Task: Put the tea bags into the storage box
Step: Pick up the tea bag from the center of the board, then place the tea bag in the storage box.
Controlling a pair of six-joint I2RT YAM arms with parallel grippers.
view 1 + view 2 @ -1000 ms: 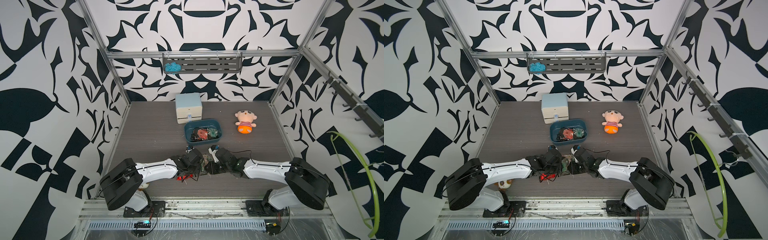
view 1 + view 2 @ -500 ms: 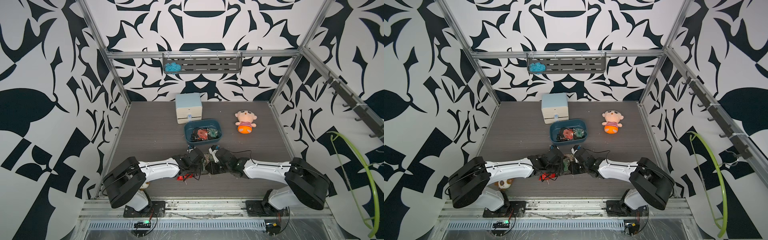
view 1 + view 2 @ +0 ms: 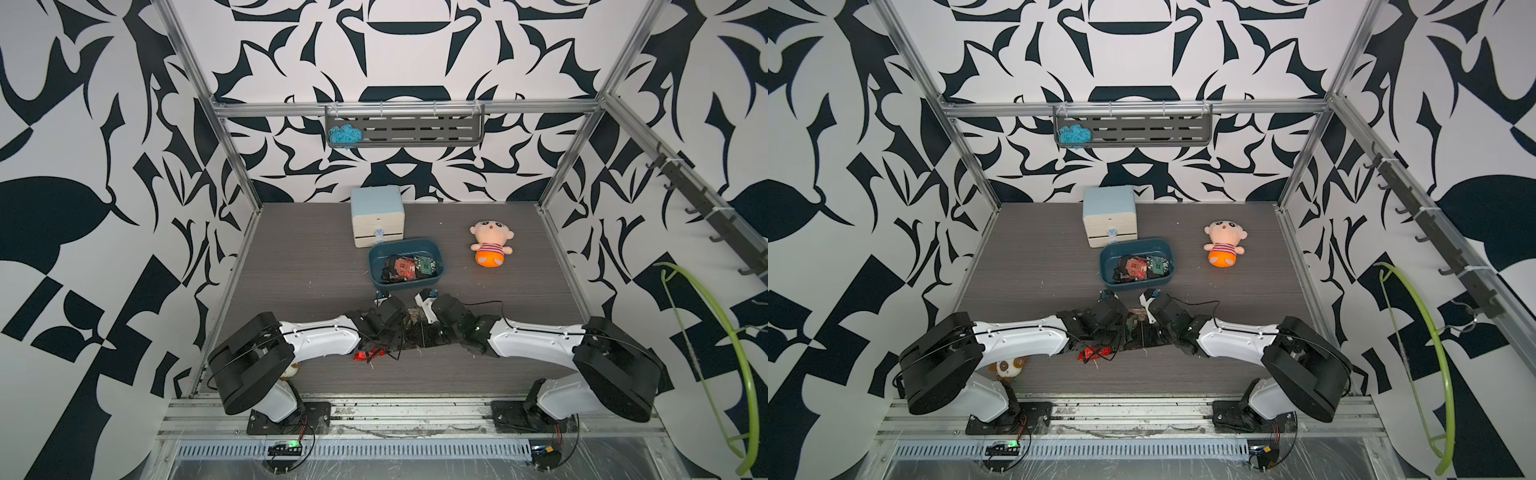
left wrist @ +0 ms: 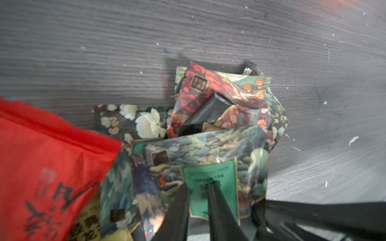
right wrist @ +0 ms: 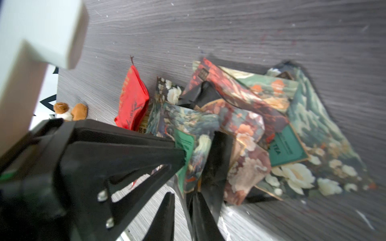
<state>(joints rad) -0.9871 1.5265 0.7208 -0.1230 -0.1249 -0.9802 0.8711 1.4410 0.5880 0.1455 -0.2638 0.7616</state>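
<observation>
Several tea bags (image 3: 405, 266) lie in the dark teal storage box (image 3: 405, 286), which both top views show behind the arms. A heap of patterned tea bags (image 4: 219, 100) sits on the table between the two wrists, with a red tea bag (image 3: 368, 354) beside it. My left gripper (image 4: 198, 185) is shut on a tea bag with a green label (image 4: 208, 177), which stands upright in its fingers. My right gripper (image 5: 182, 195) comes in from the opposite side. It is shut on the silvery lower edge of a tea bag (image 5: 194, 154) in that heap.
A pale blue drawer cabinet (image 3: 377, 216) stands just behind the box. A plush doll (image 3: 490, 245) lies at the back right. A small brown plush toy (image 3: 1009, 368) sits by the left arm's base. A wall shelf (image 3: 405, 131) holds blue yarn.
The left arm's big rear link has swung slightly to the right. Both wrists have stayed over the heap of tea bags.
</observation>
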